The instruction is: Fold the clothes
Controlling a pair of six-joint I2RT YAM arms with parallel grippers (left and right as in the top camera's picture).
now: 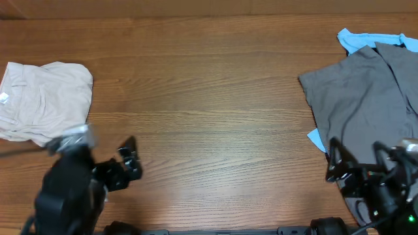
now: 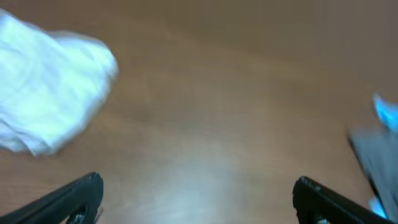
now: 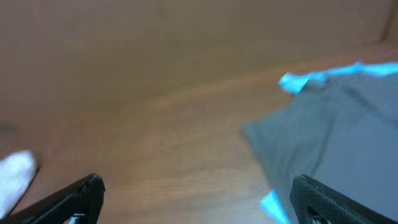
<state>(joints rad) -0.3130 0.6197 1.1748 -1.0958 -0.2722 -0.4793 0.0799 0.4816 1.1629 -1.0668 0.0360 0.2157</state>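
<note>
Hands both stand released, with nothing between the fingers. The left hand [image 1: 130,160] hangs at the near left of the desk [image 1: 209,85] over bare wood, its fingers spread wide and pointing toward the middle; its wrist view shows the two dark fingertips far apart above the brown surface. Just beyond it to the left, at the far left edge of the desk, lie the shorts [image 1: 46,101], a pale beige bundle, roughly doubled over and rumpled, with a small white label [image 1: 3,98] at the left side. They touch neither hand; in the left wrist view they are a blurred white mass at the upper left. The right hand [image 1: 358,156] is at the near right, fingers likewise wide apart, at the near edge of a grey garment [image 1: 366,98] spread flat on the right side of the desk. A blue cloth [image 1: 356,40] peeks out from under the grey one at its far edge and near corner. The shorts and the grey garment lie well apart, with bare wood between.
</note>
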